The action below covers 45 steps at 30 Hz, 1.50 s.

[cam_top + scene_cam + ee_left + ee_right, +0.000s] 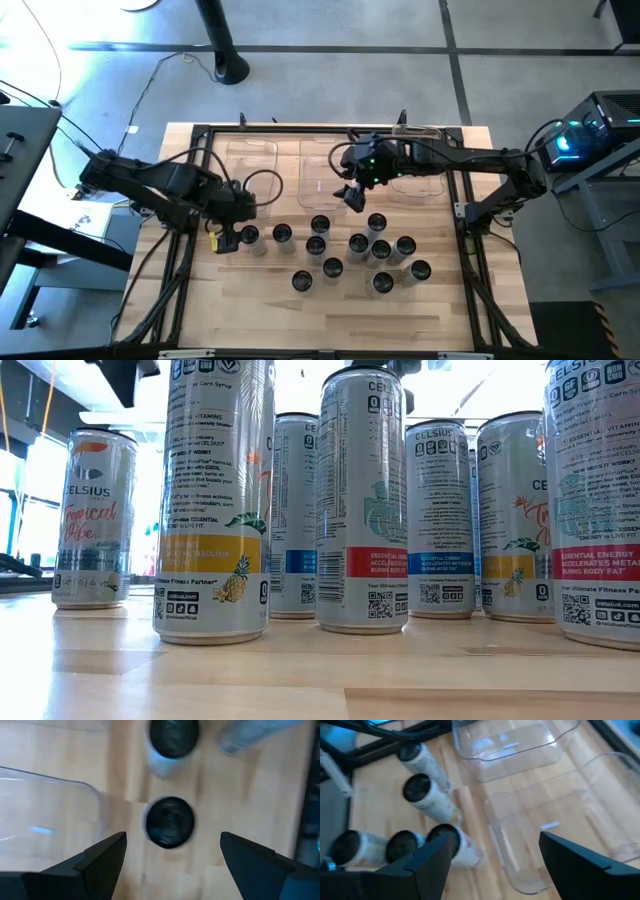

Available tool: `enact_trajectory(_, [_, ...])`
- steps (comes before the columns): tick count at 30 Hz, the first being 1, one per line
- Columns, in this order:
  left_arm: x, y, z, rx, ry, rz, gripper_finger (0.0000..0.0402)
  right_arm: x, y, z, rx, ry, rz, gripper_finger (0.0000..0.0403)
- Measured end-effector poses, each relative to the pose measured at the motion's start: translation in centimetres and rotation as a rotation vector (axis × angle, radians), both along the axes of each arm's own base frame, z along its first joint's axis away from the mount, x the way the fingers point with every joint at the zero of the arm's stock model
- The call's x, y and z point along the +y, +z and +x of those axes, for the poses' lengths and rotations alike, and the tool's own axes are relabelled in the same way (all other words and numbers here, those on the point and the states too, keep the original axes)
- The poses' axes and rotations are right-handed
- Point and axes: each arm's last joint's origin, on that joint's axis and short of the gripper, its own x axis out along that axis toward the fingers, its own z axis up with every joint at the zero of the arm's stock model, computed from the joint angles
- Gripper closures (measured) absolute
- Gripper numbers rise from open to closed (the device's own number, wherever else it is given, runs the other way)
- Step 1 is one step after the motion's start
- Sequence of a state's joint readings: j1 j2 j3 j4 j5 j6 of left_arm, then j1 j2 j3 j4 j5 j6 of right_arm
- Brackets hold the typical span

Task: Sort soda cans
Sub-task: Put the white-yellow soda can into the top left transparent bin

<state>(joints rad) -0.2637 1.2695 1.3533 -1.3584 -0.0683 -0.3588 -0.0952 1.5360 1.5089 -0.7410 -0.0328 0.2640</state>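
Several soda cans (350,250) with dark tops and silvery sides stand upright on the wooden table; the low view shows them (362,500) close up, with printed labels. My left gripper (226,238) hovers open above the leftmost cans. In the left wrist view one can top (170,821) shows ahead of the gap between the fingers of that gripper (173,836), untouched. My right gripper (350,197) is open above the near edge of the middle clear bin (325,172). The right wrist view shows it (498,835) empty, over a bin (545,835) and beside cans (422,792).
Three clear plastic bins sit in a row along the far side of the table: left (250,160), middle, right (420,165). A black frame (190,200) borders the work area. Bare wood lies near the table's near edge (330,320).
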Motion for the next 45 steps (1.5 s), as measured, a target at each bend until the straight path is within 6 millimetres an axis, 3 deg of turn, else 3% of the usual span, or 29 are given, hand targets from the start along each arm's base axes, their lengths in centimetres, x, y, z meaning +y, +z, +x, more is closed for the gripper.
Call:
enact_trajectory(4, [-0.6, -0.4, 0.1, -0.047, 0.003, 0.122, 0.0084, -0.2, 0.0, -0.1, 0.011, -0.038, -0.039, 0.0111])
enact_trajectory(12, [-1.8, -3.7, -0.2, 0.002, 0.052, 0.016, 0.0084, -0.3, -0.3, -0.4, 0.056, -0.070, -0.068, 0.0111])
enact_trajectory(25, [-1.3, -3.9, 0.2, -0.001, 0.012, 0.043, 0.0083, -0.4, -0.3, -0.4, 0.057, -0.079, -0.077, 0.0111])
enact_trajectory(35, [-0.8, -3.8, 0.5, -0.012, 0.004, 0.042, 0.0020, -0.4, -0.3, -0.4, 0.059, -0.083, -0.073, 0.0111])
enact_trajectory(42, [-0.8, -3.8, 0.5, -0.010, 0.133, -0.007, 0.0012, -0.3, -0.6, -0.7, 0.099, -0.083, -0.069, 0.0111])
enact_trajectory(45, [-0.9, -3.8, 0.4, -0.004, 0.108, -0.008, 0.0012, -0.4, -0.6, -0.7, 0.102, -0.083, -0.069, 0.0111])
